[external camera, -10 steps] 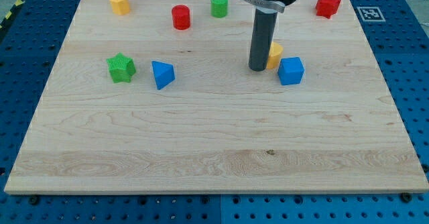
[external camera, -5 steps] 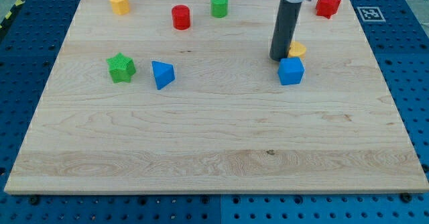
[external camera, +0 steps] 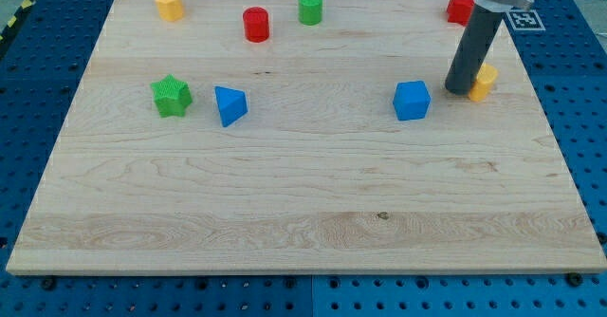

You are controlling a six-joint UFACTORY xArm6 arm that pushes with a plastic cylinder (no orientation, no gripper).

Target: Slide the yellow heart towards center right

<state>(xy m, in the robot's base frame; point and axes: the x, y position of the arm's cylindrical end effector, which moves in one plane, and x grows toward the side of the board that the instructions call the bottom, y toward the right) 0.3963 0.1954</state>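
Observation:
The yellow heart (external camera: 485, 82) lies on the wooden board (external camera: 303, 194) toward the view's right, a little above mid-height. My tip (external camera: 459, 91) touches its left side, and the rod hides part of it. The blue cube (external camera: 412, 100) sits just left of my tip, apart from it.
A red star (external camera: 458, 7) sits at the top right, partly behind the rod. A green cylinder (external camera: 310, 7), a red cylinder (external camera: 256, 24) and a yellow block (external camera: 169, 4) line the top. A green star (external camera: 172, 96) and a blue triangle (external camera: 229, 105) sit at the left.
My tip has moved to the view's right, pushing the yellow heart from beside the blue cube toward the right edge. The blue cube has stayed put.

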